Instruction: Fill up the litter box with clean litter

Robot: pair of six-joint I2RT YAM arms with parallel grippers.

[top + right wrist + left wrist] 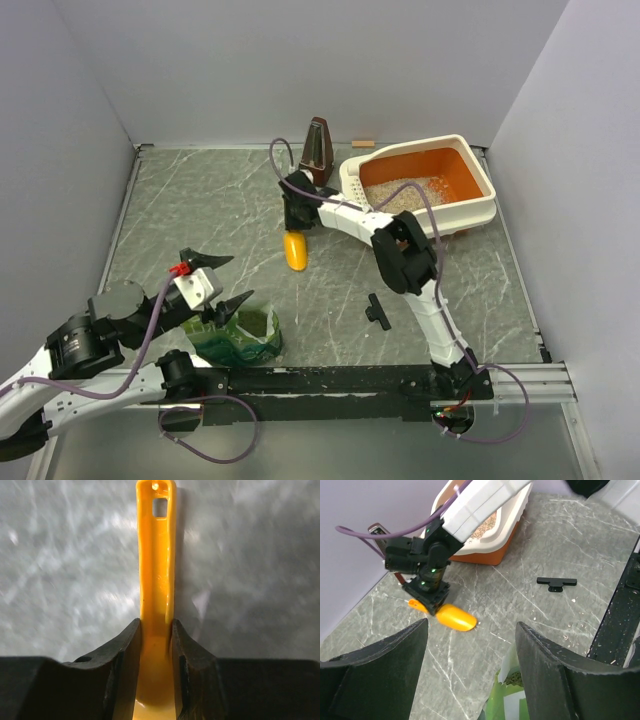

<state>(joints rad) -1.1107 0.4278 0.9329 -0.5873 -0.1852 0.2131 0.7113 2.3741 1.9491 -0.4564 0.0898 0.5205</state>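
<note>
Granules of clean litter [405, 192] cover part of the orange floor of the litter box [470, 213], which sits at the far right of the table [200, 200]. More of it probably waits in the green bag [240, 335] at the near left.

The right claw [156, 625] is narrowed onto the handle of the orange scoop [296, 250], which lies mid-table and well apart from both box and bag. The jaws pinch the handle low down, close to the bowl. The left claw [225, 280] hangs wide and empty just above the bag.

The litter should behave like coarse sand: loose, free-running, and quick to spill off a tilted scoop, so the bowl needs to travel level. The scoop looks stiff, light and smooth, and it could twist in a thin pinch. A grip near the bowl suits it. The bag looks soft and crinkly, so its rim is best pinched to hold the mouth open.
</note>
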